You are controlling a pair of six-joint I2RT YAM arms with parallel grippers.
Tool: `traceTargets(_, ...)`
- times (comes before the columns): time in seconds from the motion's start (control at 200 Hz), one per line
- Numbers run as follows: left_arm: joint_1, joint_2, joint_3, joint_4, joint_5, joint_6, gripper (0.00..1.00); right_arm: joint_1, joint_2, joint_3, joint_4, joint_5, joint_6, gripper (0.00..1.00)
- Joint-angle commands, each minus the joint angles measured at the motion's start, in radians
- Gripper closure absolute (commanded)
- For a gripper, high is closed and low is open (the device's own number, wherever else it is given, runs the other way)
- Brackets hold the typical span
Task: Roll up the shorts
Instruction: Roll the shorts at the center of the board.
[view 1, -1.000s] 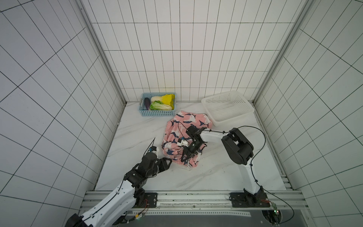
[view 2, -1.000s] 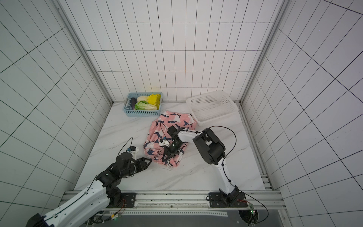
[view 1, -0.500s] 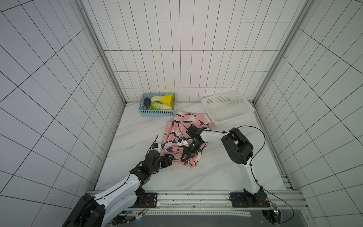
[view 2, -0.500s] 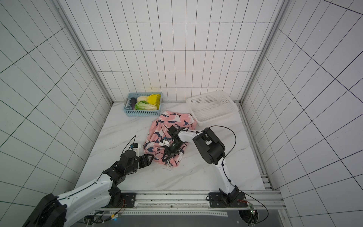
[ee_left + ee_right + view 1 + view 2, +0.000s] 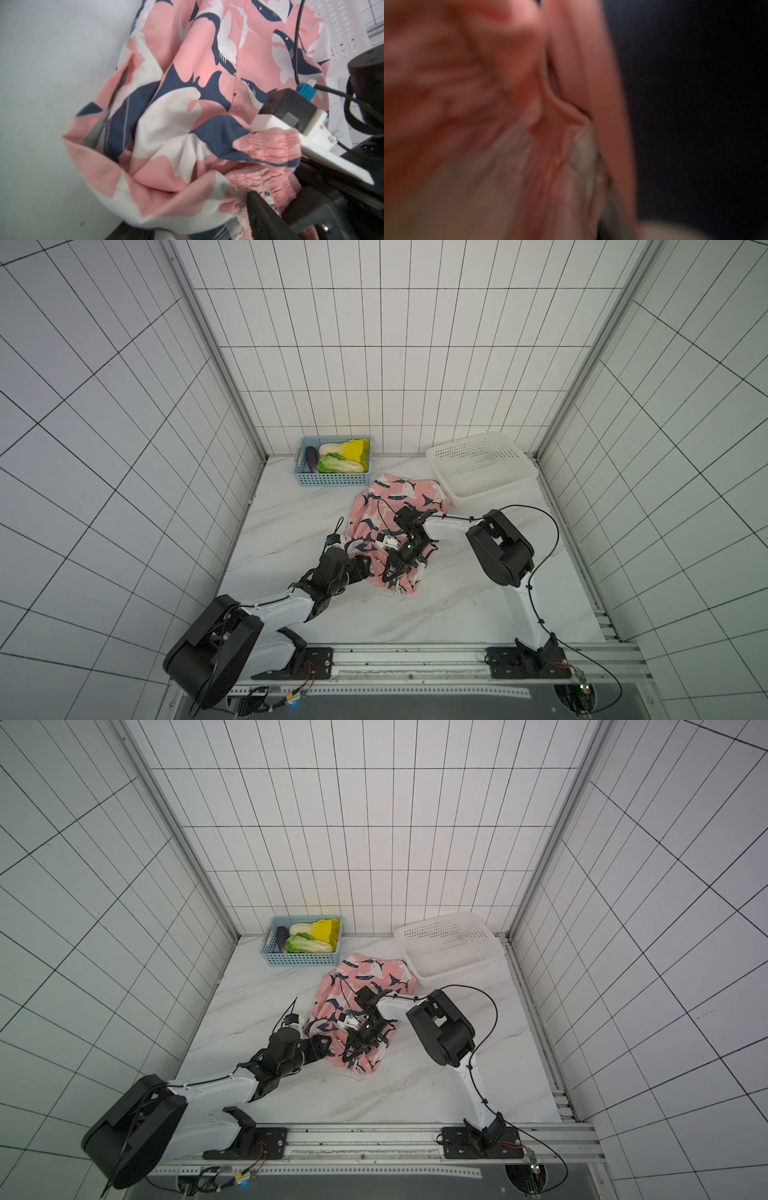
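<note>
Centre of both top views: the pink shark-print fabric shorts [image 5: 395,506] lie on the white marble-look tabletop [image 5: 286,526]. The far end is spread flat and the near end is bunched toward the bottom of the frame. The right gripper [image 5: 392,570] is buried in that bunch, clenched tight. It looks to be on a pinch of cloth, though its wrist view is only pink blur. From the lower left the left gripper [image 5: 360,568] reaches in, jaws spread and holding nothing, nosed against the bunch's left edge. In the left wrist view, one black finger [image 5: 261,209] sits right beside the gathered elastic waistband [image 5: 270,143]. The job now, I'd say, is a matching bite: both jaws round the waistband layers, level with the right's pinch, so the roll starts straight. Bite shallow and likely only one layer comes. Mind the far corner too, just beside the white perforated plastic basket [image 5: 482,485].
</note>
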Motion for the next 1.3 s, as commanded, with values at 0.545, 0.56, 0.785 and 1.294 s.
traceTargets(0.545, 0.109, 0.067, 0.064, -0.023, 0.106, -0.095, 1.00, -0.021, -0.066, -0.046, -0.011, 0.114, 0.009, 0.80)
traceTargets(0.56, 0.112, 0.055, 0.064, -0.040, 0.103, -0.091, 1.00, -0.025, -0.075, -0.050, -0.012, 0.120, 0.009, 0.79)
traceTargets(0.785, 0.122, -0.022, 0.096, -0.223, 0.078, -0.037, 1.00, -0.054, -0.245, -0.121, -0.050, 0.331, -0.020, 0.65)
traceTargets(1.294, 0.121, 0.017, 0.159, -0.303, 0.085, -0.058, 1.00, 0.023, -0.297, -0.233, 0.011, 0.705, -0.019, 0.68)
